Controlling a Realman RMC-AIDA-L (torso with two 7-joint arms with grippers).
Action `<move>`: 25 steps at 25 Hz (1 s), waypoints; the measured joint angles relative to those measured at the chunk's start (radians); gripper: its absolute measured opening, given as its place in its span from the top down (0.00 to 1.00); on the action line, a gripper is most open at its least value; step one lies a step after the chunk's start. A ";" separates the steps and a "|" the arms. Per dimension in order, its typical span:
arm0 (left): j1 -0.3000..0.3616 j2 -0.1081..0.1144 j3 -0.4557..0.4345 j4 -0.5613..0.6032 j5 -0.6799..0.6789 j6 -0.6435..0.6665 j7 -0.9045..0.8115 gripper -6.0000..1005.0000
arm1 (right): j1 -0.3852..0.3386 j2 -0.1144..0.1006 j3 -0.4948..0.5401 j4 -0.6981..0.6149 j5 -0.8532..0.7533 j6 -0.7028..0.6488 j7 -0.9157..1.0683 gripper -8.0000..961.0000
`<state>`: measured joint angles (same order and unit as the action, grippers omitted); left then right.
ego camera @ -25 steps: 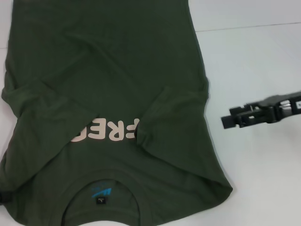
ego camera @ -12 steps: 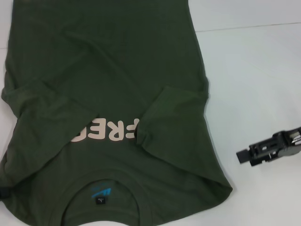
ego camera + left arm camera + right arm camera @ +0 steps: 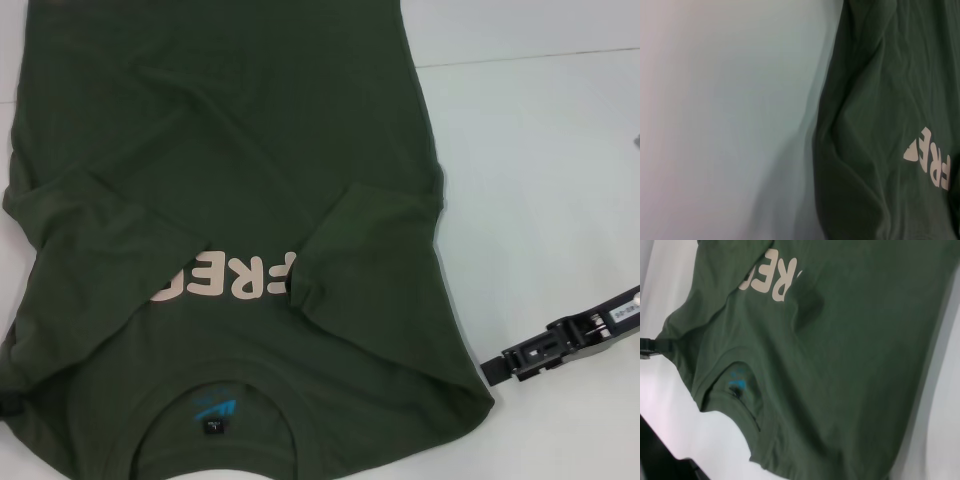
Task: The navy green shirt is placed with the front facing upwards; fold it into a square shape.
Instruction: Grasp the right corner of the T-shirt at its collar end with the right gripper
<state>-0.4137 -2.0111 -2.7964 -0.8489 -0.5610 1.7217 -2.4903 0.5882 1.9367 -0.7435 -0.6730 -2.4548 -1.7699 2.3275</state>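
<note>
Navy green shirt (image 3: 230,200) flat on white table (image 3: 540,150), collar nearest, both sleeves folded in – long axis 12-to-6. Right gripper (image 3: 497,369) low at 4 o'clock, just beside shoulder corner; jaws – can't tell. Left gripper (image 3: 647,347) by other shoulder, jaws closed. Shirt due 9 o'clock of right tip.

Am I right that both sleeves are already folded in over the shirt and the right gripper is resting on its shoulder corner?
Not quite: in the head view the right gripper is low over the table just beside the navy green shirt, not on it. Both sleeves are indeed folded in.
</note>
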 joint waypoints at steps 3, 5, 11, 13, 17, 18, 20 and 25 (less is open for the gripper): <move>-0.003 0.000 0.000 0.000 0.000 0.003 0.000 0.97 | 0.005 0.013 -0.016 0.007 0.000 0.030 -0.004 0.10; -0.004 0.001 0.000 -0.002 0.000 0.007 0.000 0.97 | 0.011 0.019 -0.028 0.026 -0.001 0.051 -0.006 0.10; -0.006 0.005 0.000 -0.007 -0.001 0.009 -0.002 0.97 | 0.036 0.028 -0.041 0.100 0.000 0.101 -0.012 0.10; -0.006 0.005 0.000 -0.007 -0.001 0.009 -0.002 0.97 | 0.038 0.031 -0.041 0.102 0.000 0.101 -0.010 0.10; -0.007 0.005 0.000 -0.004 0.000 0.009 -0.001 0.97 | 0.038 0.034 -0.035 0.103 0.004 0.102 -0.007 0.10; -0.007 0.005 0.000 -0.003 0.000 0.008 0.000 0.97 | 0.038 0.036 -0.035 0.104 0.004 0.102 -0.006 0.10; -0.007 0.005 0.000 -0.003 0.000 0.008 0.000 0.97 | 0.039 0.040 -0.037 0.105 0.004 0.103 -0.005 0.10; -0.009 0.005 -0.001 -0.006 -0.001 0.009 0.000 0.97 | 0.042 0.048 -0.041 0.105 0.002 0.104 -0.003 0.12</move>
<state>-0.4222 -2.0064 -2.7972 -0.8546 -0.5620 1.7308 -2.4908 0.6306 1.9843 -0.7845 -0.5677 -2.4532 -1.6660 2.3246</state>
